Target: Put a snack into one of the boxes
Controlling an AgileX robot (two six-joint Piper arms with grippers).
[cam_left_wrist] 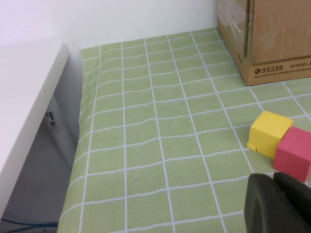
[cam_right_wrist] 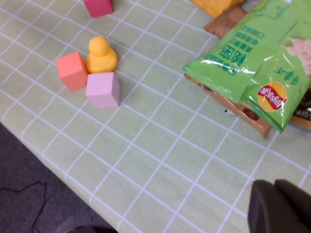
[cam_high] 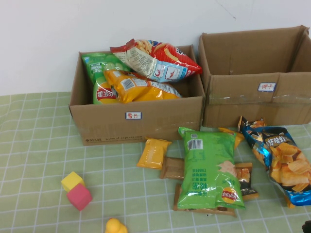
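Your red shrimp-stick bag (cam_high: 158,60) lies on top of the pile in the left-hand carton (cam_high: 138,121), tilted across a yellow bag (cam_high: 141,87) and a green bag (cam_high: 99,73), well away from both sets of fingers. The taped carton (cam_high: 257,102) stands just beside it, on the right. In front of them, a green Lay's bag (cam_high: 209,170) and a blue chip bag (cam_high: 282,162) lie on the checked tabletop (cam_high: 34,145). Your left gripper (cam_left_wrist: 277,204) hovers well above the tabletop near the yellow cube (cam_left_wrist: 269,133) and red cube (cam_left_wrist: 293,154); your right gripper (cam_right_wrist: 282,206) hangs over the tabletop's near edge, close to the Lay's bag. Both sets of fingers are closed, with nothing between them.
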